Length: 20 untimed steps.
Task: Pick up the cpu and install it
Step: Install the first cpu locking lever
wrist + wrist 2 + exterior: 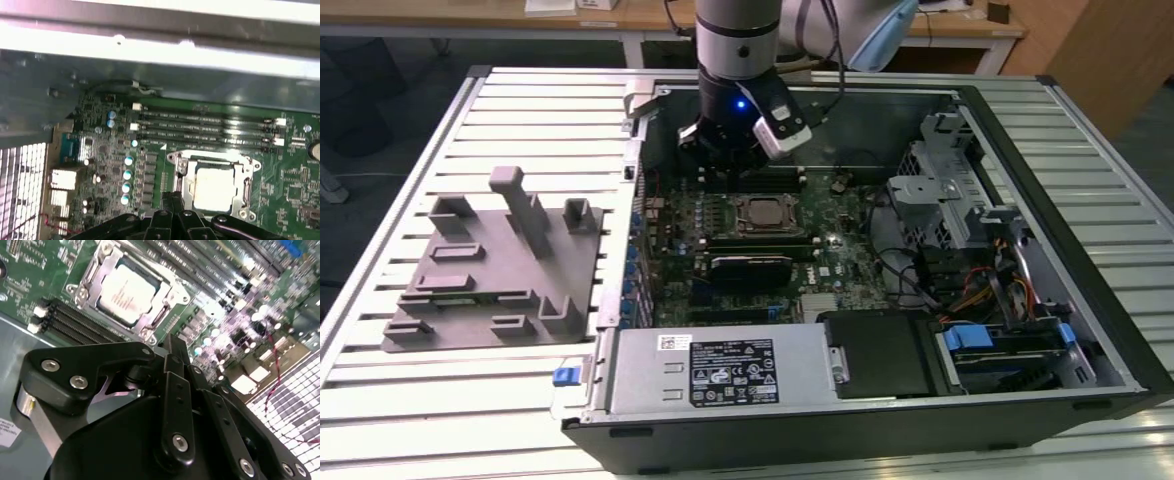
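Your cpu (pixel 126 294) already sits in the socket frame (pixel 167 290), upper left of the second wrist view, w/ the claw (pixel 176 205) pinched together, empty, just above it, so I'd judge install near done; next needs a clean lift-off.

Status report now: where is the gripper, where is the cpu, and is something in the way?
Black gripper over the green motherboard, beside the metal-rimmed socket frame. Silver square cpu lies in that socket. Nothing between them.
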Tool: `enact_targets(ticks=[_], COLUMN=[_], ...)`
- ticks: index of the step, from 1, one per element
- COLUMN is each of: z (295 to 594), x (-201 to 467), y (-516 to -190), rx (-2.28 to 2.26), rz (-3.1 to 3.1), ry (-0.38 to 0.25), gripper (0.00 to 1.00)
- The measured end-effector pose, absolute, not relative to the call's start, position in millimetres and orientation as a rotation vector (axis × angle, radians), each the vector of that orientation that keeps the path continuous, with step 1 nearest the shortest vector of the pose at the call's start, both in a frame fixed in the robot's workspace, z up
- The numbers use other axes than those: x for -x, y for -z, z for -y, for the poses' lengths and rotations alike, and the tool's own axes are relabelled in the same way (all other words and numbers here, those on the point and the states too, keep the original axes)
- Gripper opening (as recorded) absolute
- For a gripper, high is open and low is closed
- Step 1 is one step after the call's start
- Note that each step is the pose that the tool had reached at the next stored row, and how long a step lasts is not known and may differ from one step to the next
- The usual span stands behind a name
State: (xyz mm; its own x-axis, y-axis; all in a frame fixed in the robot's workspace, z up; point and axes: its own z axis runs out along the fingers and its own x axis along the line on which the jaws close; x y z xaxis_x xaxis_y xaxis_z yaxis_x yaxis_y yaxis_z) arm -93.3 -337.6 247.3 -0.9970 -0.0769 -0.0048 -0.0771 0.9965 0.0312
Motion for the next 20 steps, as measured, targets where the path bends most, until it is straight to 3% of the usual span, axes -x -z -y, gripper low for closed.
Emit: enact_targets(ticks=[20], z=[307.1], x=[100.4], y=[-252.8], rx=[0.116], rz=[-3.135], ry=[-0.049], gripper=[0.11])
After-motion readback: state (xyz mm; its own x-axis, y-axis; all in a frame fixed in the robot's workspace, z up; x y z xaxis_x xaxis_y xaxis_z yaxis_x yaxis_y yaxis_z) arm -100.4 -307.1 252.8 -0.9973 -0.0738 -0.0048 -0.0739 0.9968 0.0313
